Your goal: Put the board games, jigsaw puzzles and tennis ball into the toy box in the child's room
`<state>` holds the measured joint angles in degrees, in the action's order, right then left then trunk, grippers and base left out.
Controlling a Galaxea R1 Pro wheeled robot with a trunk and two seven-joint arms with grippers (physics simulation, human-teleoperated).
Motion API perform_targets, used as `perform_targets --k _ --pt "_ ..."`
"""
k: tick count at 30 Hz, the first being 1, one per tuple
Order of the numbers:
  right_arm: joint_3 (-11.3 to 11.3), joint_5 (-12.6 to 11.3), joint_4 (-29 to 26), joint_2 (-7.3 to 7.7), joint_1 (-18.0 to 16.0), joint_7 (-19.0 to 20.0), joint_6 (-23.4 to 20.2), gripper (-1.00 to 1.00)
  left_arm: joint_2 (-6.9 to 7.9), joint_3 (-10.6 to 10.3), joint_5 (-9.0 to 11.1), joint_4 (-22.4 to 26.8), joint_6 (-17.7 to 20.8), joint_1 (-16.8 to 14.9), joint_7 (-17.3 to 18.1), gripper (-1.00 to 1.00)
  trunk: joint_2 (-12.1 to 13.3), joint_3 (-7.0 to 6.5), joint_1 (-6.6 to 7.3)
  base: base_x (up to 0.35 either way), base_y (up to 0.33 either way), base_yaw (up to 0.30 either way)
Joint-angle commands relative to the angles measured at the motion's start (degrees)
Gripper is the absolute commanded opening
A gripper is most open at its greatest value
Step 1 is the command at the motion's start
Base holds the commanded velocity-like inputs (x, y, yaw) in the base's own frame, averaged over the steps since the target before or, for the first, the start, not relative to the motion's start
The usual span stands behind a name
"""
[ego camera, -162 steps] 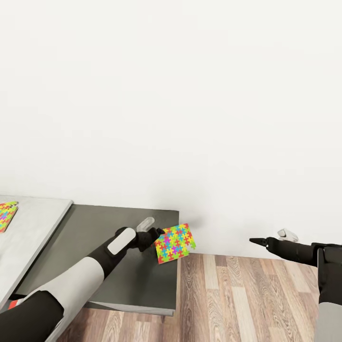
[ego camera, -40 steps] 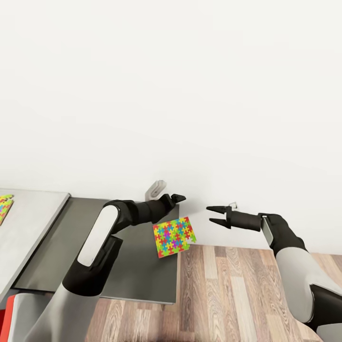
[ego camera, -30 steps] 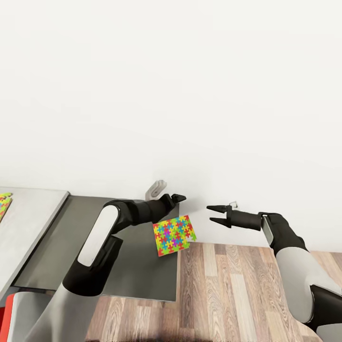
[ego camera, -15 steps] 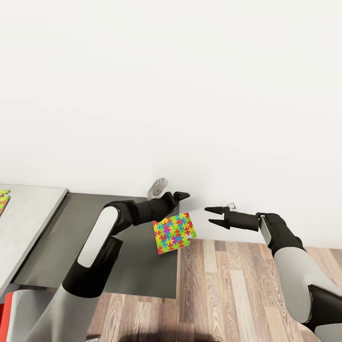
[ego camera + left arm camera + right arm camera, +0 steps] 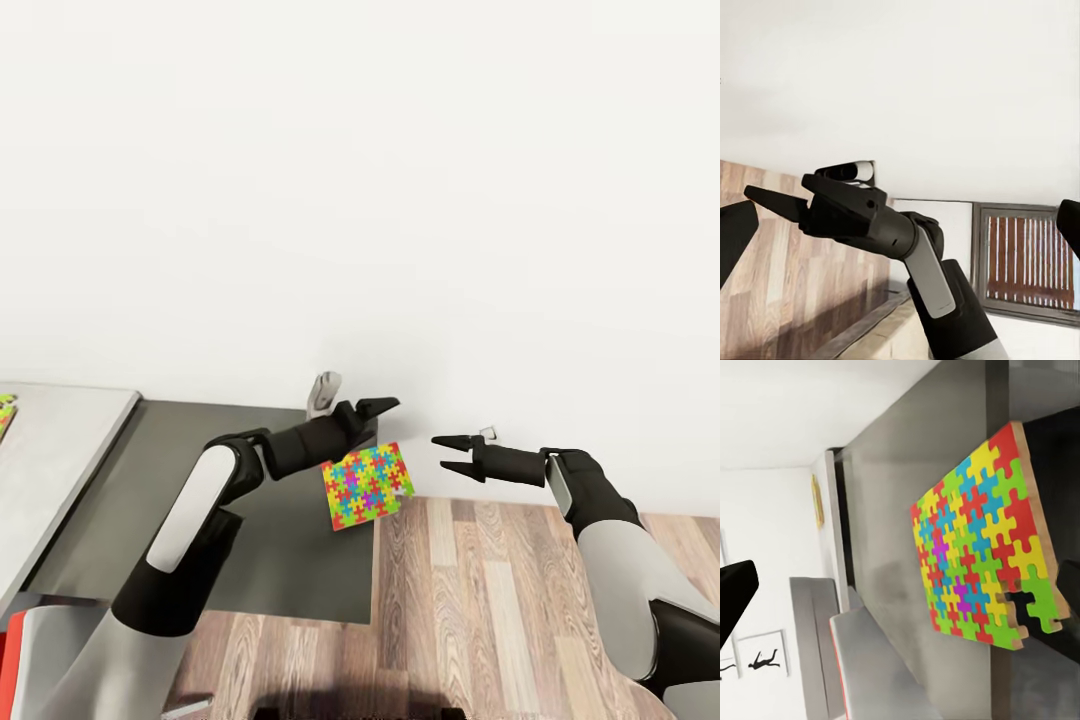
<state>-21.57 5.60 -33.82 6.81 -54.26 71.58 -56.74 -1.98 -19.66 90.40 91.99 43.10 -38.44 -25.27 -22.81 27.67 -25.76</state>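
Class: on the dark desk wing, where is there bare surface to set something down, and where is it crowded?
Bare: the dark grey wing between the light grey top and the jigsaw puzzle. Crowded: its far corner, where the puzzle overhangs the edge under the left gripper.

The multicoloured puzzle-pattern slab lay at the far right corner of the dark grey wing of the long desk, its right edge jutting past the desk's edge over the wood-plank floor. The left gripper stood just behind and above the slab, near the white wall. The right gripper stood off to the slab's right, apart from it and over the floor, pointing towards the left gripper. The desk's light grey top lay well to the left of both.
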Motion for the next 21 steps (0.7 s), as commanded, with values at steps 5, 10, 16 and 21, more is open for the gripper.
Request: perform_targets --k 5,10,16,21 --pt "-0.36 0.45 -0.02 0.01 -0.06 0.58 -0.40 1.00 0.96 0.02 0.63 0.04 0.01 0.17 2.46 1.00 -0.10 0.56 -0.03 0.000 0.000 0.000" --pt "-0.39 0.36 -0.02 0.03 -0.01 0.63 -0.39 1.00 1.35 -0.01 0.64 0.03 -0.06 0.27 3.68 1.00 -0.10 1.03 -0.03 0.000 0.000 0.000" --pt "-0.45 0.32 -0.02 0.12 -0.02 0.65 -0.39 1.00 1.44 -0.02 0.63 0.03 -0.13 0.39 4.14 1.00 -0.10 1.59 -0.03 0.000 0.000 0.000" --pt "-0.48 0.32 -0.02 0.36 -0.10 0.52 -0.39 1.00 1.33 -0.08 0.63 0.03 -0.18 0.45 4.32 1.00 -0.10 2.05 -0.03 0.000 0.000 0.000"
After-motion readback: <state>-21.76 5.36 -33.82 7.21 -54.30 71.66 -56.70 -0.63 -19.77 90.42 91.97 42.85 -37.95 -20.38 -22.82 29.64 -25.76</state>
